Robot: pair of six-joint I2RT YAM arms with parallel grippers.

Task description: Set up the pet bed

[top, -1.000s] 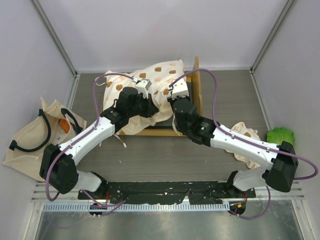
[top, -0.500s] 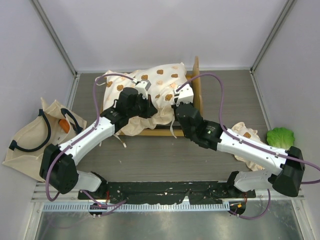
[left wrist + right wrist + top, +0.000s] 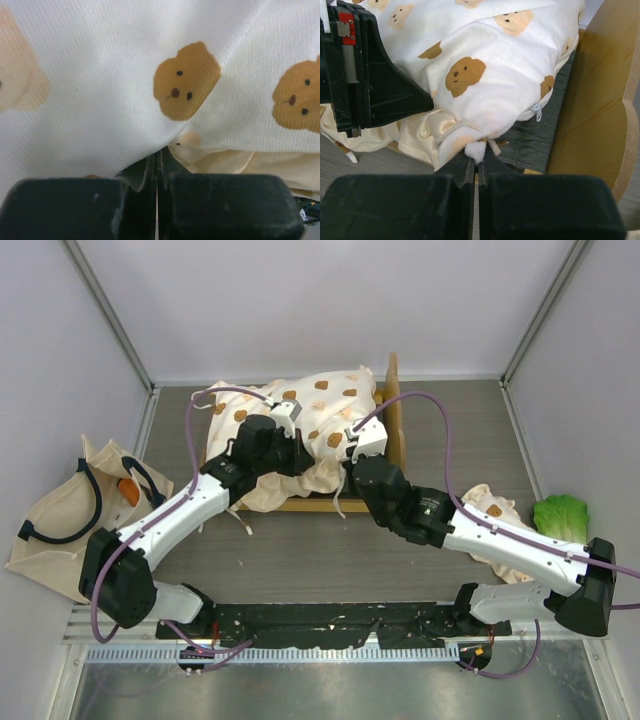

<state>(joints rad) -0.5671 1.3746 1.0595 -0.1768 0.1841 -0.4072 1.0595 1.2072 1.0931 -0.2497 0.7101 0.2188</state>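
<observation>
The pet bed [image 3: 391, 436] stands on the bench [image 3: 300, 555] with its scalloped wooden headboard [image 3: 602, 100] upright at its right end, and both arms reach to it from the near side. The cushion [image 3: 325, 405], cream with brown bear faces, lies heaped over the bed rather than flat in it: it bulges up across the left and middle of the frame, spills past the bed's left end, and leaves a strip of the dark grey base [image 3: 540, 142] bare beside the headboard. The left arm [image 3: 190, 505] comes in over the bed's near rail, and the left jaws are closed tight on top of the cushion; in the left wrist view the cloth draws down in creases to their tip, so they seem to pinch a fold of the cover. The right arm [image 3: 470, 530] crosses the bed's near right corner, and the right jaws are also pressed shut, nipping a small tuft at the cushion's near edge, just above the grey base and close to a little metal zip pull [image 3: 536, 111]. A plainer, pale cream layer [image 3: 415, 135] hangs below the printed cover at the bed's near rail. Well to the left of the bed lies a beige bag [image 3: 50, 540] with black handles and something orange [image 3: 127, 490] at its mouth. To the right of the bed and nearer, partly under the right arm, sits another piece of bear-print cloth [image 3: 490, 508], and beyond that a green lettuce toy [image 3: 560, 515].
</observation>
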